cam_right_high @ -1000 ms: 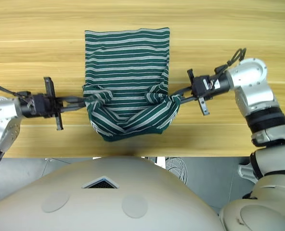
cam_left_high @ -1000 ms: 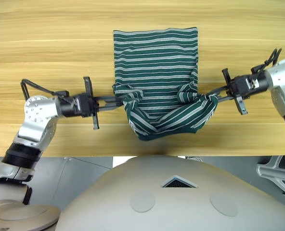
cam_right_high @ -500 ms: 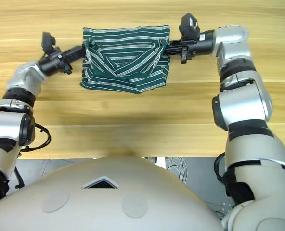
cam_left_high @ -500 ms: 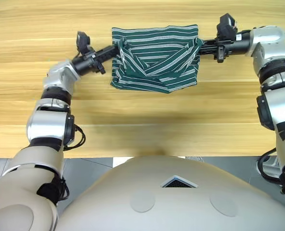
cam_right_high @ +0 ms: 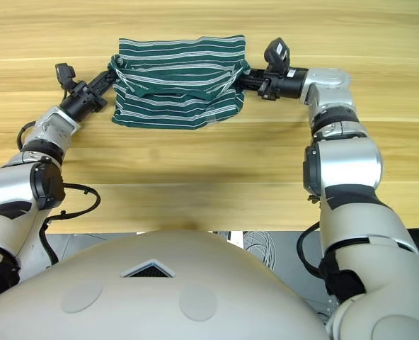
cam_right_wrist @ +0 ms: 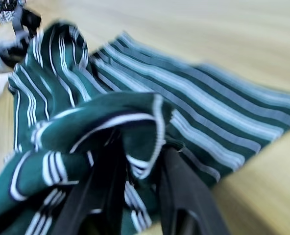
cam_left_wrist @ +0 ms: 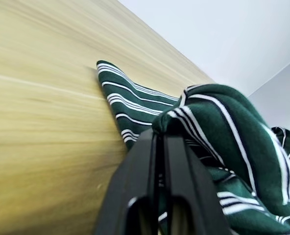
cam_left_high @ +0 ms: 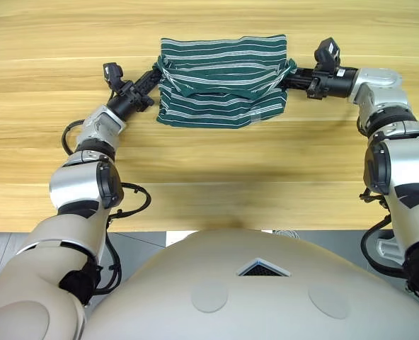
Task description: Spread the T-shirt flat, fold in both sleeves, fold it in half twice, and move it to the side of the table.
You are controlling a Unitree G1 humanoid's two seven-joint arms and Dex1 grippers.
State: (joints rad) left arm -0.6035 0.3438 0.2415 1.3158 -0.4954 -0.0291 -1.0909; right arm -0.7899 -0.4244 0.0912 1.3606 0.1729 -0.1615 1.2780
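Note:
The green, white-striped T-shirt lies folded over on itself at the far middle of the wooden table. My left gripper is shut on its left edge, and my right gripper is shut on its right edge. Both held edges sit on top of the lower layer near the far hem. In the left wrist view the black fingers pinch a bunched fold of the T-shirt. In the right wrist view striped cloth is wrapped over the fingers.
Bare wooden tabletop stretches on both sides of the shirt and toward the near edge. Both arms are stretched far out over the table.
Both grippers have carried the shirt's near edge from the table's middle to the far side, folding it over the far half. The hanging pouch of cloth now rests lower and flatter.

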